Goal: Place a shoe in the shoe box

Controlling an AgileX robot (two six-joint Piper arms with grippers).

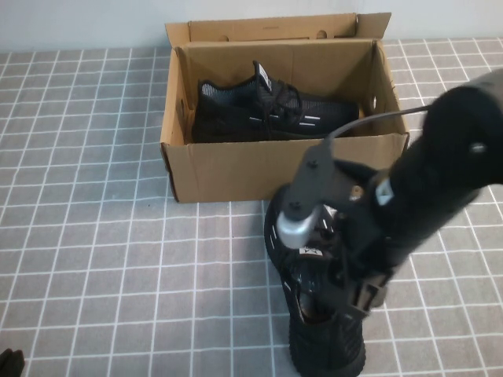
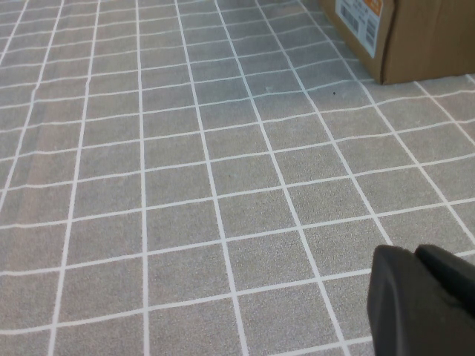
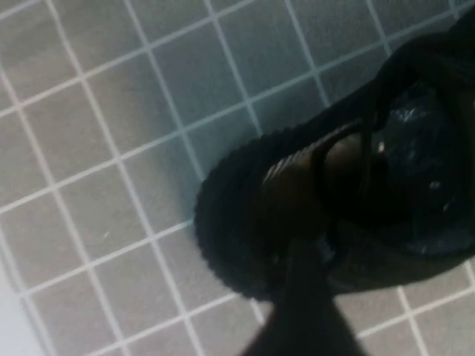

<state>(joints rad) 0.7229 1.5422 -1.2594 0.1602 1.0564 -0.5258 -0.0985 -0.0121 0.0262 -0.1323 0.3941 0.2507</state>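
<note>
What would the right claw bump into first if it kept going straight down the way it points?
Most likely the shoe on the table; the right claw sits right over its opening. The left claw is parked aside.

No readable text anywhere. Shoe box (image 2: pixel 415 37): white sticker (image 2: pixel 361 21) with orange strip and dark barcode-like print on end wall, characters illegible. Shoe (image 1: pixel 271 110) in box: small white tongue tab, marks unreadable. Second shoe (image 1: pixel 318 314) on bench under right claw (image 1: pixel 330 271): white-marked tongue label, not decipherable.
</note>
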